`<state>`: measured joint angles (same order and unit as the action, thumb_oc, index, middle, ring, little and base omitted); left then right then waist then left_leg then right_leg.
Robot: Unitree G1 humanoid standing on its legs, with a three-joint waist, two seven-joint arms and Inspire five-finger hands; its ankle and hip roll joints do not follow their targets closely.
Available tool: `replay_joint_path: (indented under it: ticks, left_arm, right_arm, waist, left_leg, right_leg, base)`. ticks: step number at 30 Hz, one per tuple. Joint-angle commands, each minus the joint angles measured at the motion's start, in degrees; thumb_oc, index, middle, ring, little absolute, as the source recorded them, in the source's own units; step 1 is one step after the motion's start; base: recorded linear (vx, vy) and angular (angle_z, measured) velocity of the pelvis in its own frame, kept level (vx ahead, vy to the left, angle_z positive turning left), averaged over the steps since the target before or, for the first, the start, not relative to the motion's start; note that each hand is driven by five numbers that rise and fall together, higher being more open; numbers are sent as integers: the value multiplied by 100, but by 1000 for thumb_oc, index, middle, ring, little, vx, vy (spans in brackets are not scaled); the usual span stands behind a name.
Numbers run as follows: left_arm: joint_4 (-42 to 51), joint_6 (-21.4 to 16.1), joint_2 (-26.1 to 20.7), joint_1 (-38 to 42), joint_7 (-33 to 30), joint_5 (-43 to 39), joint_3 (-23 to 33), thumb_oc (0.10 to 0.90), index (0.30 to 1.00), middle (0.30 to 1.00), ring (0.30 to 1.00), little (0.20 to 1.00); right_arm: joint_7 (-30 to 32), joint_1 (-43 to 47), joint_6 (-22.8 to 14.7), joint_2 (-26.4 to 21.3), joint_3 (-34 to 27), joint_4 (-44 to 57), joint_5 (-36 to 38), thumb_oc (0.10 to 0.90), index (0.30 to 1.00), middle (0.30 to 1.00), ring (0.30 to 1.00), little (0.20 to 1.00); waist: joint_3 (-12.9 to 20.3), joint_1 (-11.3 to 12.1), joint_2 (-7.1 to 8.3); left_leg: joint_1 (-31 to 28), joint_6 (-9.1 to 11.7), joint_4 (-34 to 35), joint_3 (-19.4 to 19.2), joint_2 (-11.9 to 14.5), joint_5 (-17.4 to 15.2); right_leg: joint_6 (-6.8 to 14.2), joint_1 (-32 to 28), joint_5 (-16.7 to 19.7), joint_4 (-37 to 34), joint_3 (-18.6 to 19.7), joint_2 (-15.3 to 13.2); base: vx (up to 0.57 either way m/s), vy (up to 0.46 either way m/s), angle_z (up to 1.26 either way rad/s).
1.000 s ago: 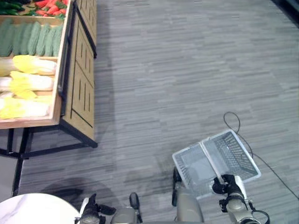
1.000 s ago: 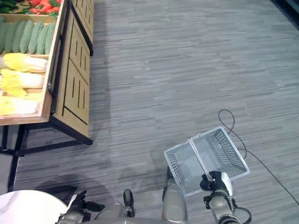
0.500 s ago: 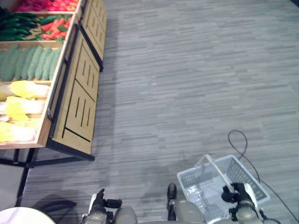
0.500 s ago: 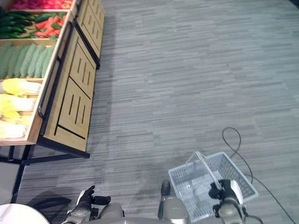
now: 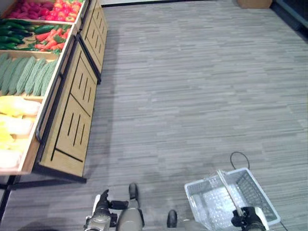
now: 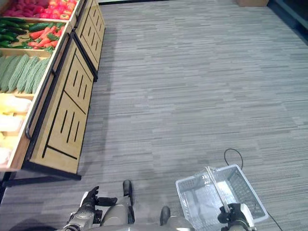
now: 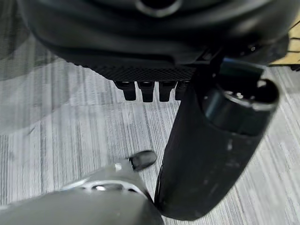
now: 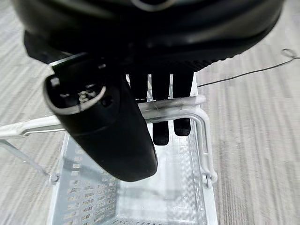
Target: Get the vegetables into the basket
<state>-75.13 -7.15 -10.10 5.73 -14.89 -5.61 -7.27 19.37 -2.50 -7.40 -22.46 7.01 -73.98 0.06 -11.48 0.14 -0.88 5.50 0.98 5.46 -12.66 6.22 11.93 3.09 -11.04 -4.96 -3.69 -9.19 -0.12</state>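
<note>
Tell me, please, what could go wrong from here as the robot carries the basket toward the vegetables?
The right hand hooks the basket by its thin handle alone, so the basket might swing or slip off while the robot walks. The basket looks empty, and the vegetables lie in the wooden stand off to the left; turning there, the hanging basket could bump the stand. The left hand holds nothing.

basket [image 5: 211,202] in right robot hand [image 5: 248,222]
</note>
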Motion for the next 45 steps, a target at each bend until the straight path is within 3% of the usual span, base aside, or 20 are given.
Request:
replay_joint_path:
  ticks: [1,5,7,10,13,16,17,22,27,30,33,35,37,41,42,45]
  left_arm:
    - [34,-26,-369,-177,-212,36,31,900,1000,1000,1000,1000]
    - [95,-37,-427,-111,-206,17,-7,900,1000,1000,1000,1000]
    - [114,-24,-465,-80,-201,-10,6,900,1000,1000,1000,1000]
    - [163,-5,-500,-78,-194,-33,12,900,1000,1000,1000,1000]
    - [117,7,-532,-63,-177,-87,39,900,1000,1000,1000,1000]
    - [66,1,-506,-64,-117,-101,13,900,1000,1000,1000,1000]
    - [24,-8,-484,-71,-72,-101,-12,900,1000,1000,1000,1000]
    - [-154,-14,-392,-92,107,3,-62,900,1000,1000,1000,1000]
    - [-286,-9,-245,-253,245,93,-98,900,1000,1000,1000,1000]
    - [-256,-8,-155,-352,278,-8,-106,900,1000,1000,1000,1000]
    - [-236,-5,-131,-367,294,-9,-145,900,1000,1000,1000,1000]
    - [-77,0,-90,-271,246,-89,-251,900,1000,1000,1000,1000]
    - [5,7,-94,-137,245,-178,-357,900,1000,1000,1000,1000]
    - [-16,66,-116,75,166,-5,-523,900,1000,1000,1000,1000]
    - [-20,70,-124,101,120,71,-555,900,1000,1000,1000,1000]
    - [-88,92,-172,141,8,204,-552,900,1000,1000,1000,1000]
  right_arm:
    - [141,56,-157,-235,-122,291,30,400,300,300,300,300]
    - [118,218,-138,-166,1,302,20,400,300,300,300,300]
    - [108,305,-142,-112,71,401,-6,400,300,300,300,300]
    - [101,365,-156,-48,155,464,-27,400,300,300,300,300]
    - [96,397,-156,-32,199,544,-39,400,300,300,300,300]
    - [89,438,-151,-44,212,516,-18,400,300,300,300,300]
    - [86,460,-154,-52,223,477,-11,400,300,300,300,300]
    - [34,453,-128,-66,230,504,-19,400,300,300,300,300]
    - [-55,324,-104,-72,196,391,-63,400,300,300,300,300]
    - [-118,326,-126,-188,207,257,-67,400,300,300,300,300]
    - [-121,299,-160,-254,194,287,-26,400,300,300,300,300]
    - [-97,260,-183,-354,190,331,-7,400,300,300,300,300]
    - [-40,215,-155,-394,84,244,94,400,300,300,300,300]
    - [46,100,-116,-369,-88,103,286,400,300,300,300,300]
    - [72,74,-125,-346,-110,128,315,400,300,300,300,300]
    - [92,26,-139,-266,-120,166,338,400,300,300,300,300]
  waist:
    - [91,216,333]
    - [109,265,437]
    - [78,306,478]
    - [-9,294,428]
    - [-126,218,358]
    - [-253,121,314]
    - [-302,48,331]
    - [-309,-203,389]
    - [-123,-290,387]
    - [-26,-263,270]
    - [-28,-287,231]
    - [-150,-282,252]
    - [-270,-318,279]
    - [-267,-391,177]
    - [-258,-422,145]
    - [-261,-431,116]
  left_leg:
    - [73,259,-307,-25,-162,-493]
    - [8,115,-329,-22,-335,-692]
    - [-90,-11,-327,-45,-418,-841]
    - [-303,-127,-349,20,-479,-1001]
    - [-563,-145,-298,117,-453,-1108]
    - [-783,-92,-346,272,-432,-1241]
    - [-878,-43,-368,364,-437,-1337]
    - [-1273,125,-378,751,-421,-1586]
    - [-1574,249,-452,975,-331,-1781]
    - [-1484,503,-744,1176,-4,-1438]
    - [-1365,596,-957,1271,103,-1266]
    - [-919,705,-1687,1106,179,-894]
    - [-484,675,-2104,426,377,-717]
    - [-95,687,-1225,-637,534,-740]
    - [-52,720,-930,-829,552,-561]
    - [28,737,-696,-1006,719,-214]
  right_leg:
    - [732,462,203,876,305,-1083]
    - [869,576,526,1110,407,-1242]
    - [928,828,811,1644,451,-1326]
    - [954,1181,1196,2527,550,-1270]
    - [809,1727,1179,2800,584,-1119]
    - [710,2041,948,2351,457,-1031]
    - [719,2190,920,1809,496,-970]
    - [931,2501,1315,590,970,-957]
    - [860,2234,1380,545,873,-913]
    - [622,2088,1115,730,572,-714]
    - [516,2054,967,804,480,-640]
    - [337,1839,740,842,245,-670]
    - [227,1493,561,775,-88,-778]
    - [343,1120,322,620,-530,-812]
    - [353,1068,260,628,-593,-806]
    - [341,943,187,722,-746,-818]
  base:
    - [150,168,-4]
    - [112,147,8]
    - [78,139,20]
    - [120,145,-11]
    - [144,72,10]
    - [194,-39,13]
    - [233,-117,43]
    - [269,-144,49]
    - [275,-232,74]
    - [220,-356,36]
    - [82,-191,23]
    - [86,-299,37]
    - [78,-244,89]
    - [122,-66,107]
    - [209,66,99]
    - [127,81,37]
